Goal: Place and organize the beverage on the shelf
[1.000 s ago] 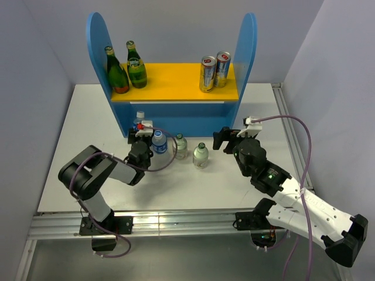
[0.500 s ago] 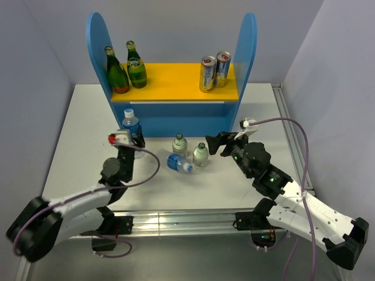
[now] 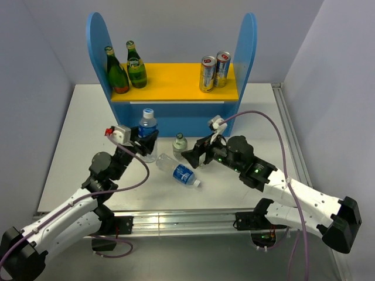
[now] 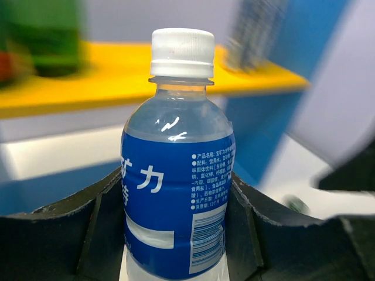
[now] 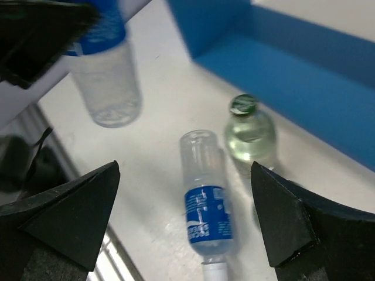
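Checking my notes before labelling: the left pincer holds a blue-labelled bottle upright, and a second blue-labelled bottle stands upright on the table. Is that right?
Not quite. The second blue-labelled bottle is not standing: it lies on its side on the table, as the right wrist view shows. The rest holds: the left pincer grips the held bottle upright.

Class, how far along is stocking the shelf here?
Done: two green bottles and two cans stand on the shelf. In hand: left gripper grips an upright water bottle. Remaining: a toppled bottle and a small bottle on the table, near the open right gripper.
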### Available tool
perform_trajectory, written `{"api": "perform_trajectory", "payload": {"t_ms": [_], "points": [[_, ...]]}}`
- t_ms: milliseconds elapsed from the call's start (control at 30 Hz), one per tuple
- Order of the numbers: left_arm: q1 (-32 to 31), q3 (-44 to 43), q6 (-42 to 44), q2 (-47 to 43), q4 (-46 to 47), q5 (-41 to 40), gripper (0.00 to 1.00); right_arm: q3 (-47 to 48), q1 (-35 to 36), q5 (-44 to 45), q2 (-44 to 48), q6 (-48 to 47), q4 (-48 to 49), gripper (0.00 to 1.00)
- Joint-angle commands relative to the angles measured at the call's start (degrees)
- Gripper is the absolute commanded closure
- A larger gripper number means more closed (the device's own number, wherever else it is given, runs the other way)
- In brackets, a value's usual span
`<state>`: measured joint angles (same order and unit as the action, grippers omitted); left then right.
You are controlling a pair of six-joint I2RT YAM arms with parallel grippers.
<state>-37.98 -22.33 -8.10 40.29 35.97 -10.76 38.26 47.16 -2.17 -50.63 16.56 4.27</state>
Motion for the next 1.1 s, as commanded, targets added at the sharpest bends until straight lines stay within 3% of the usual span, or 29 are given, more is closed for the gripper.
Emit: {"api": "perform_trajectory", "payload": {"t_ms": [0, 100, 233, 633, 1067], "points": [[-0.08, -8.43, -7.19, 1.89, -1.68, 21.79, 1.0, 3.66, 2.94, -9.24, -2.01, -2.58, 3.64, 0.0], [0.01, -10.45, -12.63, 4.18, -0.99, 30.68, 1.0, 5.24, 3.99, -12.32, -3.86, -2.76, 4.51, 0.0], [0.01, -9.84, -18.17, 4.09, 4.81, 35.28, 1.0, 6.04, 5.22, -13.82, -6.23, -1.88, 6.96, 0.0], [-0.08, -13.35, -21.78, 3.83, 10.96, 32.39, 1.0, 4.37, 7.95, -11.19, -11.5, 1.63, 17.07, 0.0], [0.36, -9.76, -28.9, 3.04, 21.43, 30.98, 1.0, 4.54, 8.83, -4.24, -12.91, 2.43, 25.7, 0.03]]}}
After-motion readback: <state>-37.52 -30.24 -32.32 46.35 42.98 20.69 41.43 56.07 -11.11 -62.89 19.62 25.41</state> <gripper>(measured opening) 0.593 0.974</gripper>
